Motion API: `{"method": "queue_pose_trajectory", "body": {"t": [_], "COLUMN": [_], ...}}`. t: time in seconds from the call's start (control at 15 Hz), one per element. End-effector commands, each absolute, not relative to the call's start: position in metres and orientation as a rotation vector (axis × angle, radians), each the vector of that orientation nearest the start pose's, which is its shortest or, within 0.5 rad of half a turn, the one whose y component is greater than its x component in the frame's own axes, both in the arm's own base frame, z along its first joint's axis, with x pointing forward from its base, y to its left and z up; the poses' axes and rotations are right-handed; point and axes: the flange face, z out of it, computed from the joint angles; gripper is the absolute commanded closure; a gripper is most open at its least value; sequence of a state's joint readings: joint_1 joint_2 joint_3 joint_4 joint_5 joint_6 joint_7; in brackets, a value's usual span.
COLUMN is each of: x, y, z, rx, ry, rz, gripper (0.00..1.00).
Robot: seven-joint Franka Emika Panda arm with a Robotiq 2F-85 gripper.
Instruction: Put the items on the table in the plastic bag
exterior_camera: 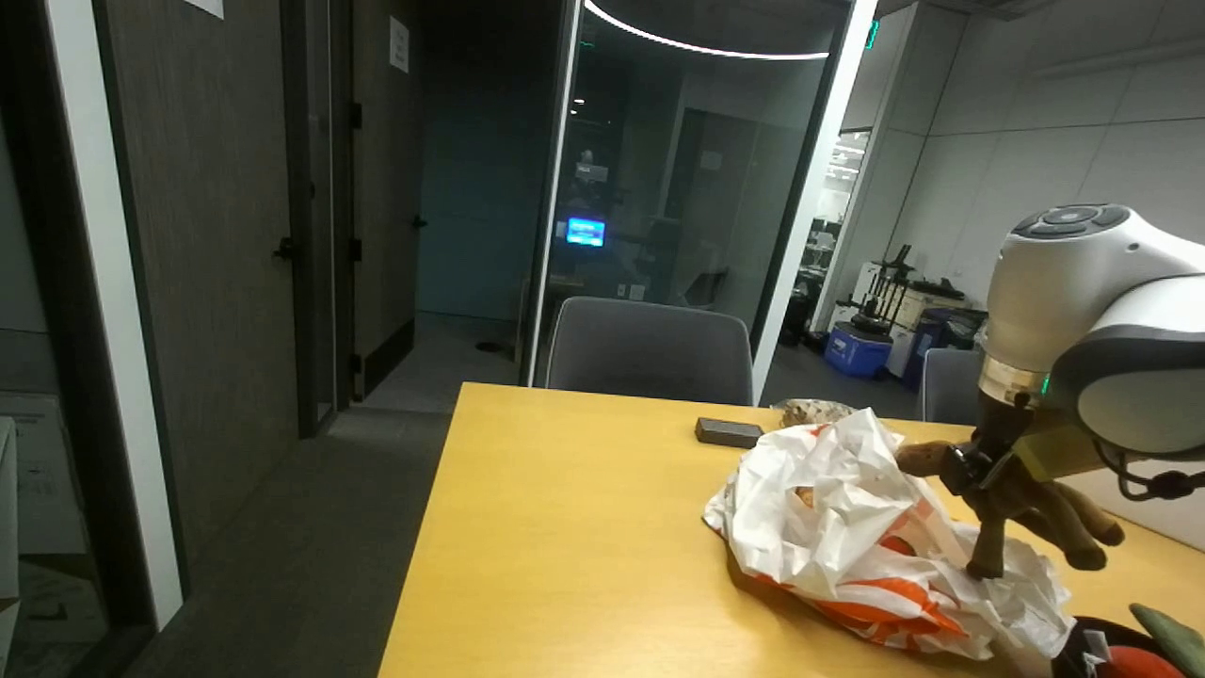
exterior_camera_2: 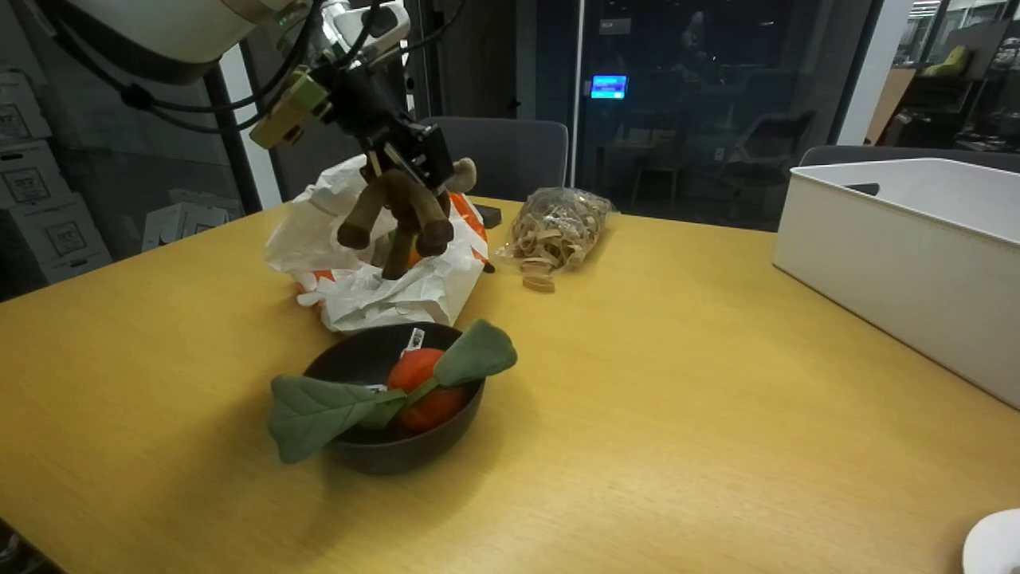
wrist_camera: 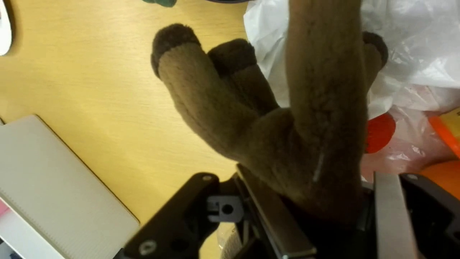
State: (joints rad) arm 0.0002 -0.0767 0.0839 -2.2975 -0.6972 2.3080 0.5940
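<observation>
My gripper (wrist_camera: 312, 187) is shut on a brown plush toy (wrist_camera: 323, 93), with its legs sticking out past the fingers. In both exterior views the toy (exterior_camera: 1021, 499) (exterior_camera_2: 402, 199) hangs in the air by the white plastic bag (exterior_camera: 828, 527) with orange print. The bag (exterior_camera_2: 434, 291) lies crumpled on the table and its opening is hard to make out. Orange and yellow patches (wrist_camera: 445, 176) show at the bag in the wrist view. A clear bag of tan bands (exterior_camera_2: 558, 223) and a dark block (exterior_camera: 728, 432) lie on the table behind the white bag.
A black bowl (exterior_camera_2: 398, 458) with a red fruit (exterior_camera_2: 434, 410) and green leaves (exterior_camera_2: 315, 414) stands in front of the bag. A white bin (exterior_camera_2: 892, 263) stands at the side. Part of a white round object (exterior_camera_2: 996, 546) shows at the frame's edge. Grey chairs (exterior_camera: 650, 348) stand behind the table.
</observation>
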Motion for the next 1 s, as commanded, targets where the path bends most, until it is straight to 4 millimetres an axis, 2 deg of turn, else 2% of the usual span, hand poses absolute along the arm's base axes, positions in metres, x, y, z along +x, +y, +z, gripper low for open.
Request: {"method": "queue_pose_trajectory", "body": {"t": [0.0,0.27,0.4,0.53,0.73,0.8,0.87,0.93], "x": [0.523,0.535,0.547,0.56,0.585,0.59,0.596,0.601], "y": [0.058,0.097,0.109,0.11,0.091,0.086,0.082,0.078], "z": [0.397,0.386,0.376,0.363,0.34,0.336,0.336,0.333], "rx": [-3.661,-3.73,-3.746,-3.736,-3.678,-3.647,-3.616,-3.609], "ry": [-0.069,-0.221,-0.236,-0.254,-0.24,-0.222,-0.171,-0.115], "rz": [-0.457,-0.383,-0.329,-0.243,-0.068,-0.059,-0.126,-0.15], "gripper": [0.9,0.9,0.9,0.9,0.9,0.9,0.83,0.64]}}
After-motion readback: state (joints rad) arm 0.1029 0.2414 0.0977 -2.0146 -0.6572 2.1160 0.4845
